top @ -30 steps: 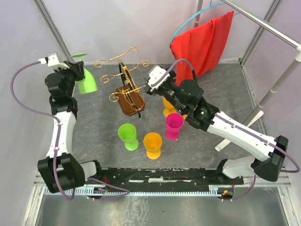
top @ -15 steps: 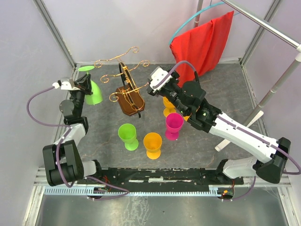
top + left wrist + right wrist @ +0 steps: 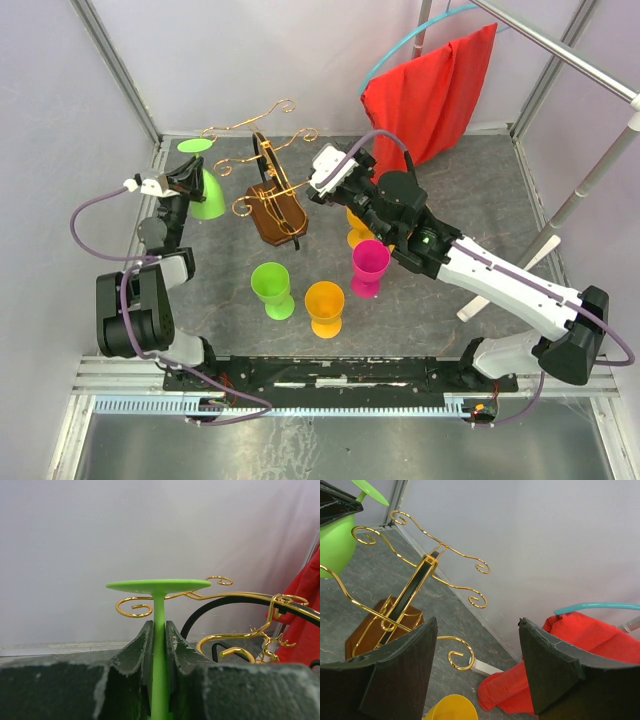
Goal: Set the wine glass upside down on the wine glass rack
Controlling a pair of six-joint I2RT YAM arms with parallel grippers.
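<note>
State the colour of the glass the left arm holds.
The wine glass is lime green, clearest in the left wrist view.

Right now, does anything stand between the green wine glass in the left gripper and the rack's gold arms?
Nothing visible does. The green wine glass, upside down in the left gripper, faces the wine glass rack's nearest gold scroll across open air.

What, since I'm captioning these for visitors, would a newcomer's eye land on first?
The lime green wine glass, gripped by its stem upside down in the left end effector at the far left, beside the gold scrolls of the wine glass rack. Next, the red cloth hanging at the far right, and the pink glass upright mid-table.
</note>
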